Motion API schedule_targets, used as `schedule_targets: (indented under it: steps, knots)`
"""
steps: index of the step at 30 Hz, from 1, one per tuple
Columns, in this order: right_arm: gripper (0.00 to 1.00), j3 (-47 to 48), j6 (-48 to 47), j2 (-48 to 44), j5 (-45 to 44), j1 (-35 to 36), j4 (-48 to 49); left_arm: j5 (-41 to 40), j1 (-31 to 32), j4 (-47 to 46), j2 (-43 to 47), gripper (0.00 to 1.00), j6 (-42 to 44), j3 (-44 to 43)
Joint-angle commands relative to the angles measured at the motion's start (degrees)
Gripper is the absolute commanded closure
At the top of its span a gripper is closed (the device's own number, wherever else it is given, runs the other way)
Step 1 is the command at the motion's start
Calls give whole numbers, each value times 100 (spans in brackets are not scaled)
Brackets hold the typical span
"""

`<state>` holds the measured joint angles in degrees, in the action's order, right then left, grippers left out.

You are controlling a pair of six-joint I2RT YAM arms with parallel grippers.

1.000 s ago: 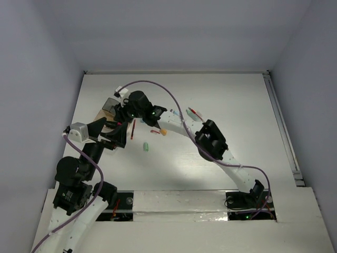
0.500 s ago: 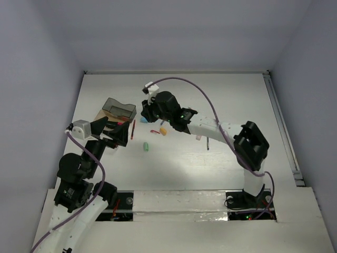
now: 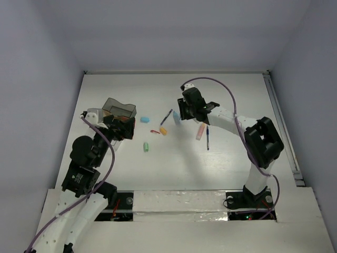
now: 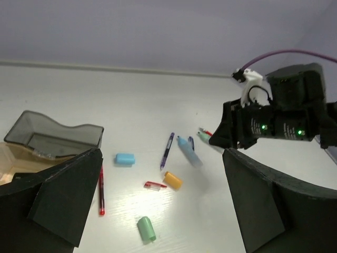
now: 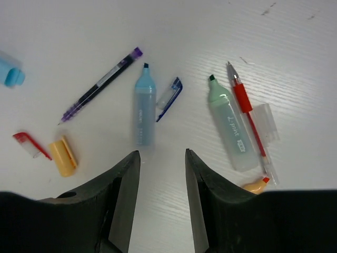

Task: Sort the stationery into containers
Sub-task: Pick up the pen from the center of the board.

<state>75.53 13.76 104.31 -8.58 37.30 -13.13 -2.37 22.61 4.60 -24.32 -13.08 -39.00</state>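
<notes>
The overhead camera looks down from behind the arm bases [image 3: 246, 201] over the whole white worktop [image 3: 231, 95]. The left wrist camera, high at the left, faces right across it. The right wrist camera hangs close above, facing down. All three share the pale-blue highlighter [image 5: 144, 108] and purple pen [image 5: 100, 84].

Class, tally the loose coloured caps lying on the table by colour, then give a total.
Pale-blue cap: 1
Orange cap: 1
Green cap: 1
Red cap: 1
Dark-blue cap: 1
Total: 5
</notes>
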Motion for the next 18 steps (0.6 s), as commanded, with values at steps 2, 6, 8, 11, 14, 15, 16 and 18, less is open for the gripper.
schedule_targets:
  steps: [2,6,8,11,14,15,16,18]
  knots:
    - [54,524,13,335,-153,76,-348,132,-177,-100,-196,2,-63,-178]
    - [53,858,92,809,-267,76,-621,167,-240,-117,-214,2,-72,-169]
    - [53,754,144,828,-180,76,-516,184,-240,-117,-223,2,-72,-169]
    - [53,612,215,845,22,76,-358,211,-292,-135,-266,2,-81,-169]
    - [53,726,224,1012,14,76,-375,439,-345,-135,-328,2,-89,-169]
    - [53,788,232,1064,14,76,-410,457,-345,-135,-337,2,-89,-178]
    - [53,840,233,1108,14,76,-462,483,-397,-135,-337,2,-98,-169]
    - [53,989,224,1170,-99,76,-489,475,-398,-152,-302,2,-98,-169]
